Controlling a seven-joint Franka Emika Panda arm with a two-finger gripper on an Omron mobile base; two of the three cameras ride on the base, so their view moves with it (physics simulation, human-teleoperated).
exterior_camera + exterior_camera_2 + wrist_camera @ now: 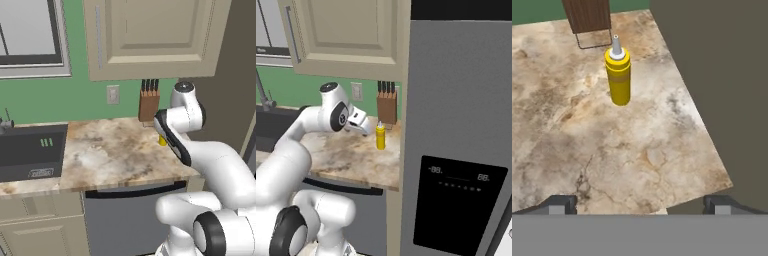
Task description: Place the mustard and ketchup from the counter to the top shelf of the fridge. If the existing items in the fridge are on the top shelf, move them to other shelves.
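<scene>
Left base view: the mustard (162, 140) peeks out behind the arm at the table's (110, 150) far right.

Right base view: the gripper (367, 128) hovers at the bottle's (380, 136) nine o'clock, close by.

Hand view: jaws spread wide; the bottle (619, 77) stands upright at twelve o'clock (nozzle up, long axis vertical), near the knife block (588, 15).

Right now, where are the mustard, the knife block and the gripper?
mustard (619, 80): hand view, middle of its yellow body.
knife block (387, 109): right base view, wooden front face.
gripper (642, 205): hand view, midway between its fingertips.
</scene>
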